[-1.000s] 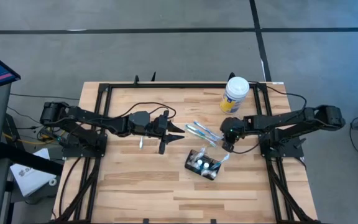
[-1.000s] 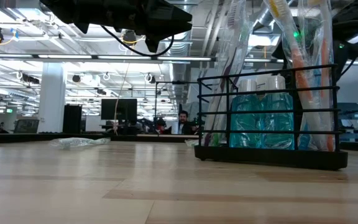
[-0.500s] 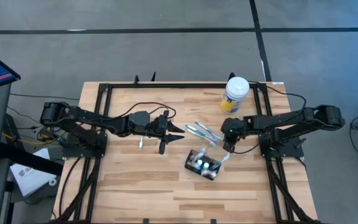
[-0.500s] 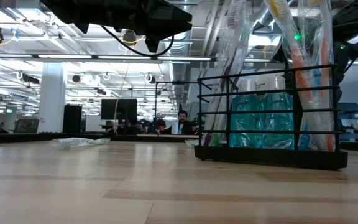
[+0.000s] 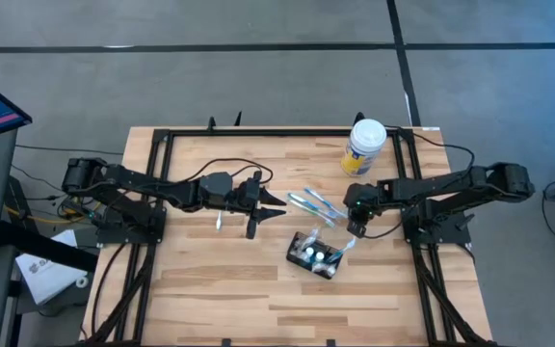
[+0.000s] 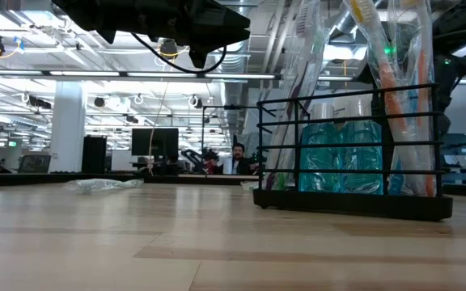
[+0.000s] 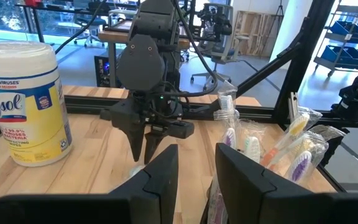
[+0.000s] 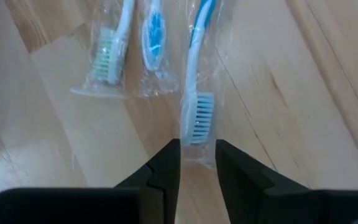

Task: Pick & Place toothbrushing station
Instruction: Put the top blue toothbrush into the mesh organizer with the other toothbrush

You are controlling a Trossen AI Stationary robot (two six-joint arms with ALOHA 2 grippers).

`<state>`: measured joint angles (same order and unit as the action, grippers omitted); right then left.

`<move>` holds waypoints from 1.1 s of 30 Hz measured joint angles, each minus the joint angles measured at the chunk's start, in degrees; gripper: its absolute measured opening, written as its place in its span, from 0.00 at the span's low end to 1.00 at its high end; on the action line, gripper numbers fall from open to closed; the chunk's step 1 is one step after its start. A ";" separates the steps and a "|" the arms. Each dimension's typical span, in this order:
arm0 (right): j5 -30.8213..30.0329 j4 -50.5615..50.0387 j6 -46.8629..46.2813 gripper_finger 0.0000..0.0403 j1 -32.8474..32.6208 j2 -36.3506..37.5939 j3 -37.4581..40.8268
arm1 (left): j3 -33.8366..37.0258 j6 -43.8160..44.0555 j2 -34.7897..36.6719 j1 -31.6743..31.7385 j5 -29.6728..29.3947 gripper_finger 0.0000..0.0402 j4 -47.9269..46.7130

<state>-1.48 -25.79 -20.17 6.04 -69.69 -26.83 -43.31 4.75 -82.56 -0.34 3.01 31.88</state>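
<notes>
The small black wire-framed toothbrushing station [image 5: 315, 255], holding wrapped toothbrushes and blue-tinted bottles, stood on the light wooden bench [image 5: 210, 289] right of centre and toward its near edge, just near-left of the right gripper [image 5: 356, 227] and apart from it. That gripper pointed down over the wrapped blue-and-white toothbrushes [image 8: 194, 93] lying loose on the bench, its dark fingers [image 8: 160, 168] a narrow gap apart above a brush head and holding nothing. The left gripper [image 5: 276, 211] hung over the bench left of the loose brushes, well apart from the station, its fingers [image 7: 160, 177] slightly apart and empty. A white-lidded yellow-labelled wipes tub [image 5: 364, 146] stood near the far right corner. Bare wood lay open left of and nearer than the station. Both arms reached inward from the bench sides, stretched low and nearly level.
</notes>
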 joint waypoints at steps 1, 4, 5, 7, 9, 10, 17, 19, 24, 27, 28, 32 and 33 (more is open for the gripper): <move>0.00 -0.30 -0.01 0.22 0.00 0.00 0.00 | 0.00 0.00 0.00 0.00 -0.01 0.25 -0.01; 0.00 -1.00 0.01 0.15 0.00 0.00 0.00 | 0.00 0.00 0.00 0.00 0.00 0.25 -0.02; 0.00 -1.05 0.03 0.11 0.00 0.00 0.00 | 0.00 0.00 0.00 0.00 -0.01 0.25 -0.02; 0.00 -1.45 0.70 0.03 0.00 0.00 0.00 | 0.00 0.00 0.00 0.00 0.00 0.25 -0.02; -0.02 -1.45 1.12 0.02 0.00 0.00 0.00 | 0.00 0.00 0.00 0.00 0.00 0.25 -0.02; -0.02 -1.46 1.12 0.02 0.00 0.00 0.00 | 0.00 0.00 0.00 0.00 0.00 0.25 -0.02; -0.09 -4.75 1.28 0.00 -2.03 0.00 -2.84 | 0.00 0.00 0.00 0.07 0.00 0.25 -0.02; -0.53 -6.93 2.19 0.00 -3.46 0.00 -4.93 | 0.00 0.00 0.00 0.09 -0.01 0.25 -0.03; -2.97 -14.51 3.08 0.00 -6.11 0.00 -11.14 | 0.00 0.00 0.00 0.09 0.00 0.25 -0.02; -4.41 -18.50 3.73 0.00 -7.01 0.00 -14.97 | 0.00 0.00 0.00 0.09 -0.03 0.25 -0.02; -5.18 -19.69 3.94 0.00 -7.25 0.00 -16.37 | 0.00 0.00 0.00 0.09 -0.13 0.25 -0.02; -7.97 -24.97 5.20 0.00 -7.61 0.00 -22.15 | 0.00 0.00 0.00 0.09 -1.29 0.25 -0.02; -8.35 -26.00 5.60 0.00 -7.61 0.00 -23.66 | 0.00 -0.02 0.00 0.09 -1.54 0.25 -0.02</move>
<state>-9.83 -51.78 -14.58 -1.56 -69.69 -50.49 -43.31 4.73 -82.56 -0.25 1.46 31.86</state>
